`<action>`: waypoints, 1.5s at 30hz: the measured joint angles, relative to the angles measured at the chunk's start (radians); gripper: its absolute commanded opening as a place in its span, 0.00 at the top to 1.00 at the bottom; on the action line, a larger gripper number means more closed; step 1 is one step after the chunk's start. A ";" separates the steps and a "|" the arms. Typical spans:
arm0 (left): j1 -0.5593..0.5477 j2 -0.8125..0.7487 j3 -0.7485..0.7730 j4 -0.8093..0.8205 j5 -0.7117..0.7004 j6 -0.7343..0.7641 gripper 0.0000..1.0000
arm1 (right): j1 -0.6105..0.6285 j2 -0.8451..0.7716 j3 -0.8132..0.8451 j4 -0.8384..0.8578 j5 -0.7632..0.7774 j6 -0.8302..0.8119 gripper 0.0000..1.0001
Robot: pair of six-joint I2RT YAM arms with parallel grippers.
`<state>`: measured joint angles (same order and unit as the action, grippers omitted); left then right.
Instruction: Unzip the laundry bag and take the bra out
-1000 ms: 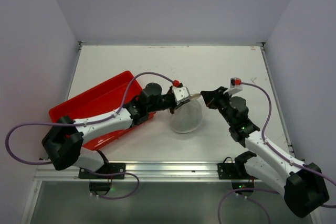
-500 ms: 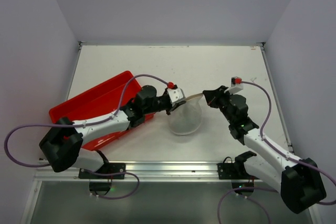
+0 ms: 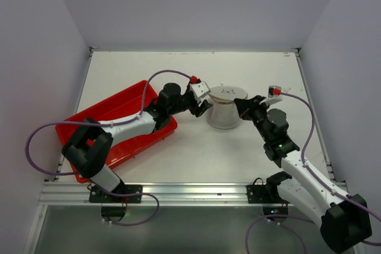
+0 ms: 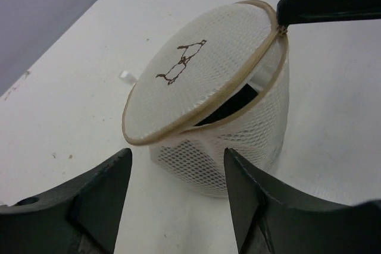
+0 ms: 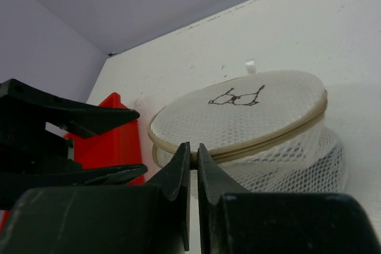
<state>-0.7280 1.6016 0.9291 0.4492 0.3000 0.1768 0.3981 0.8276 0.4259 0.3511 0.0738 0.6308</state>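
Observation:
The laundry bag (image 3: pixel 224 115), a white mesh drum, stands upright on the table with its round lid (image 3: pixel 226 92) on top. In the left wrist view the lid (image 4: pixel 196 78) is lifted along one side. Through that gap shows black fabric, the bra (image 4: pixel 231 105). My right gripper (image 3: pixel 240 106) is shut on the beige zipper rim (image 5: pixel 193 157) at the bag's right side. My left gripper (image 3: pixel 204 107) stands open just left of the bag (image 4: pixel 220 147), apart from it, with nothing between its fingers (image 4: pixel 95 203).
A red plastic tray (image 3: pixel 113 114) lies at the left, under the left arm, and its corner (image 5: pixel 116 141) shows behind the left fingers in the right wrist view. White walls close off the table's back and sides.
The left gripper has opened, let go of the bag and drawn back to the left. The bag, tipped on its side before, now stands upright further back. The right gripper stays shut on the rim.

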 measured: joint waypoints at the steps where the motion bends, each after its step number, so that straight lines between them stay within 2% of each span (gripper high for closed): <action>1: 0.004 -0.012 -0.006 0.000 0.008 -0.009 0.30 | 0.000 0.006 -0.004 0.010 -0.013 0.006 1.00; 7: -0.019 -0.164 -0.048 -0.006 0.084 -0.016 0.28 | 0.000 0.076 -0.050 0.100 -0.067 0.054 1.00; 11: -0.054 -0.198 -0.048 -0.017 0.103 0.001 0.27 | 0.011 0.120 -0.064 0.158 -0.110 0.087 1.00; 14: -0.064 -0.195 -0.048 -0.051 0.119 0.022 0.27 | 0.024 0.124 -0.066 0.177 -0.129 0.093 1.00; 20: -0.065 -0.162 -0.022 -0.127 0.185 0.126 0.34 | 0.027 0.087 -0.079 0.181 -0.155 0.093 1.00; 29: -0.066 -0.100 0.042 -0.209 0.250 0.281 0.35 | 0.028 0.025 -0.112 0.181 -0.217 0.092 1.00; 36: -0.067 -0.047 0.081 -0.212 0.248 0.317 0.35 | 0.029 -0.003 -0.122 0.175 -0.248 0.092 1.00; 40: -0.072 -0.009 0.092 -0.211 0.260 0.314 0.39 | 0.029 -0.012 -0.122 0.173 -0.250 0.092 1.00; 42: -0.080 0.008 0.096 -0.211 0.265 0.312 0.47 | 0.029 -0.012 -0.122 0.172 -0.251 0.092 1.00; 45: -0.095 0.027 0.098 -0.210 0.261 0.307 0.68 | 0.029 -0.012 -0.122 0.172 -0.251 0.091 1.00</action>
<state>-0.8234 1.6283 1.0267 0.2390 0.5610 0.4839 0.4274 0.8154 0.3042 0.5236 -0.1776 0.7219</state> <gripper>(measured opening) 0.441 0.040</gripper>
